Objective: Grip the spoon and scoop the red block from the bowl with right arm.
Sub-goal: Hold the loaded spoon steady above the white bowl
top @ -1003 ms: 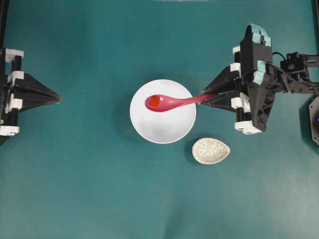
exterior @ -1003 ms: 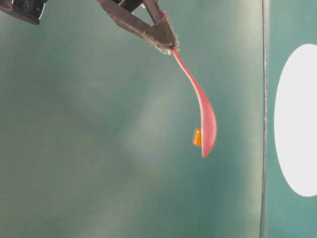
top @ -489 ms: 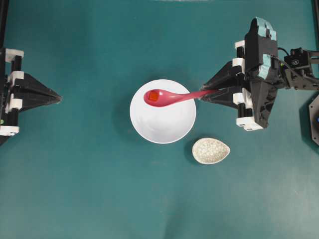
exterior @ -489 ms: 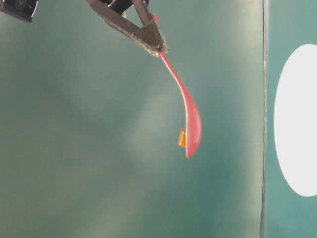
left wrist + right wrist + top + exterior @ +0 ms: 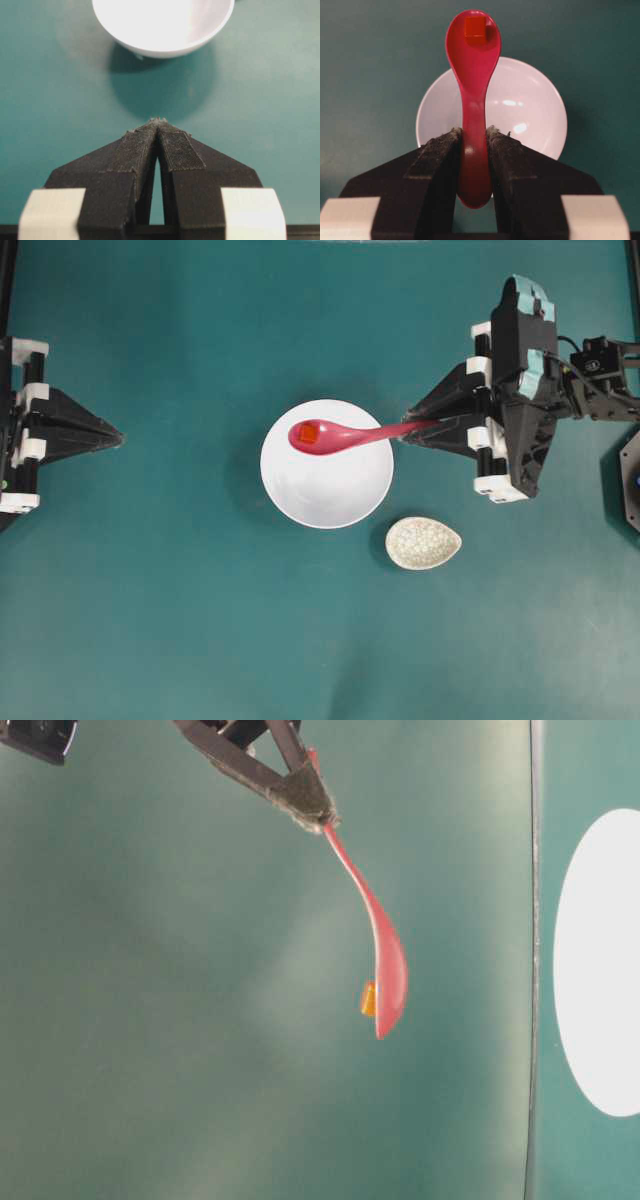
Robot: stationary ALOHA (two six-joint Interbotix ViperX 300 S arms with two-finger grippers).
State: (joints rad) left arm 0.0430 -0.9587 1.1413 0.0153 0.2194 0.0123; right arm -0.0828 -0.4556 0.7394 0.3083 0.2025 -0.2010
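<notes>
The pink-red spoon (image 5: pixel 345 436) is held level above the white bowl (image 5: pixel 330 490), its handle clamped in my right gripper (image 5: pixel 408 430). The red block (image 5: pixel 310 434) rests in the spoon's scoop. In the right wrist view the spoon (image 5: pixel 472 90) runs away from the gripper (image 5: pixel 474 133) with the block (image 5: pixel 475 26) at its far end, over the bowl (image 5: pixel 530 107). The table-level view shows the spoon (image 5: pixel 385 955) hanging in the air with the block (image 5: pixel 368 999) on it. My left gripper (image 5: pixel 118 439) stays shut and empty at the left, and its wrist view shows the bowl's rim (image 5: pixel 165 47) ahead.
A small speckled beige spoon rest (image 5: pixel 423 542) lies just right of and below the bowl. The black frame posts stand at the table's left and right edges.
One second ago the spoon sat lower over the bowl; my right gripper has carried it with the block a little toward the top of the overhead view. Nothing moved in the last half second.
</notes>
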